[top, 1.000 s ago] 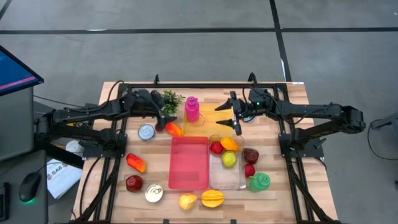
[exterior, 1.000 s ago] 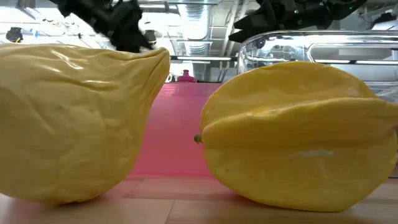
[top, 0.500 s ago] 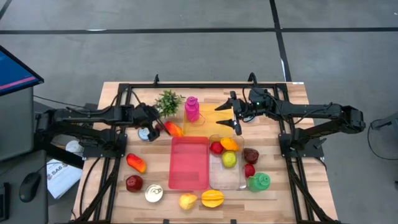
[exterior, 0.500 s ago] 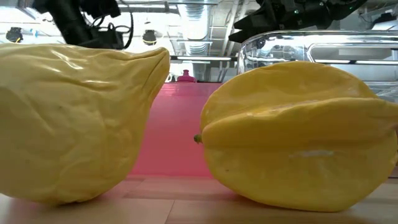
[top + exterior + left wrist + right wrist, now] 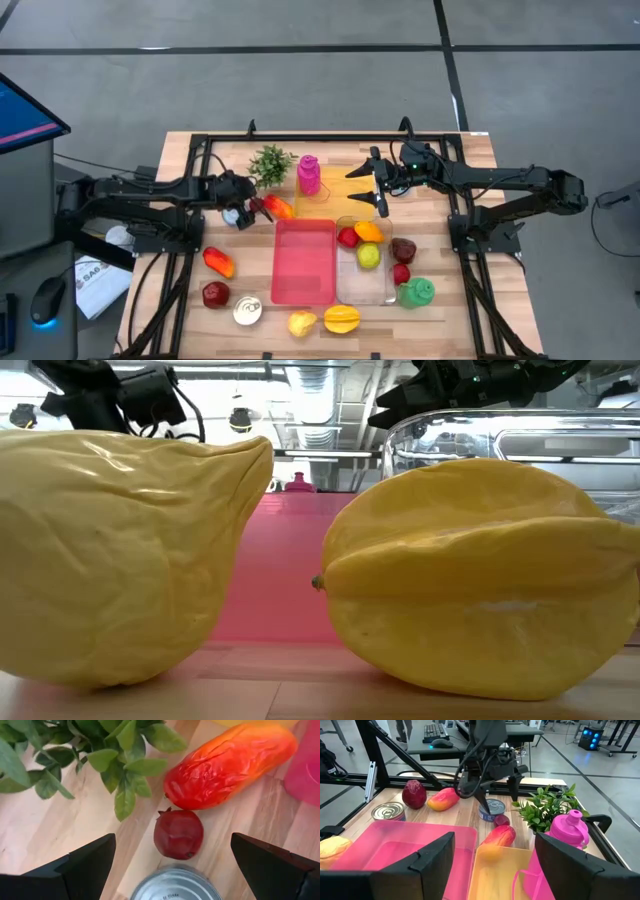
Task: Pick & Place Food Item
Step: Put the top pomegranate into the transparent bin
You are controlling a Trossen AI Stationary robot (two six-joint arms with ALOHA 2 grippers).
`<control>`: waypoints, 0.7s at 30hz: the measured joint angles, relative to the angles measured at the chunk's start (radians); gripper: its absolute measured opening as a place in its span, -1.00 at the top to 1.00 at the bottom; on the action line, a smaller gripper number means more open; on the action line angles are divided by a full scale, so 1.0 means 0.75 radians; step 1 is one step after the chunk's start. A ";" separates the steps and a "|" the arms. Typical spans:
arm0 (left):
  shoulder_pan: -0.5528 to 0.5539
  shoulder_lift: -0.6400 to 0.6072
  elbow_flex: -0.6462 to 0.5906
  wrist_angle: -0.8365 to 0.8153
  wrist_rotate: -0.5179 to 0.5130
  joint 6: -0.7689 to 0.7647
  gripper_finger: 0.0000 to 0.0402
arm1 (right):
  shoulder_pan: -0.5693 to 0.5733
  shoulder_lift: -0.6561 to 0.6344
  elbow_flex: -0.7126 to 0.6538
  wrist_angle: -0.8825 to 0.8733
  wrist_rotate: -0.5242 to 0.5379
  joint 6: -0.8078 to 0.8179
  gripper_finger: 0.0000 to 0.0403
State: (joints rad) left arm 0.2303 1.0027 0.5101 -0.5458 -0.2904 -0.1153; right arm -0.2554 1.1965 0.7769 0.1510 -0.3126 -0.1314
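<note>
Both arms are matte black, built of slim tubular links joined by bulkier rounded joint housings. The left arm point(image 5: 150, 187) carries loose black cables looping along its links, and further cable loops gather just behind the jaws at its wrist. The right arm point(image 5: 500, 180) has the same dark finish, with a small green light glowing on the wrist housing behind its jaws. The fingers point(image 5: 82, 862) seen from the left wrist are flat, dark, wedge-shaped plates with straight edges; those on the right point(image 5: 427, 862) look alike.
</note>
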 joint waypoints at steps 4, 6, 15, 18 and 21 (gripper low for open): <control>0.083 0.000 -0.053 0.079 0.059 0.041 -0.91 | 0.000 0.000 0.000 0.000 0.000 0.000 -0.34; 0.126 0.000 -0.080 0.127 0.111 0.071 -0.91 | 0.000 0.000 0.000 0.000 0.000 0.000 -0.34; 0.193 0.002 -0.181 0.309 0.194 0.079 -0.91 | 0.000 0.000 0.000 0.000 0.000 0.000 -0.34; 0.192 0.011 -0.207 0.355 0.198 0.079 -0.91 | 0.000 0.000 0.000 0.000 0.000 0.000 -0.34; 0.192 0.010 -0.243 0.432 0.198 0.078 -0.91 | 0.000 0.000 0.000 0.000 0.000 0.000 -0.34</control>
State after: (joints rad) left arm 0.3744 1.0103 0.3277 -0.2214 -0.1416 -0.0565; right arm -0.2554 1.1965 0.7769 0.1513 -0.3122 -0.1314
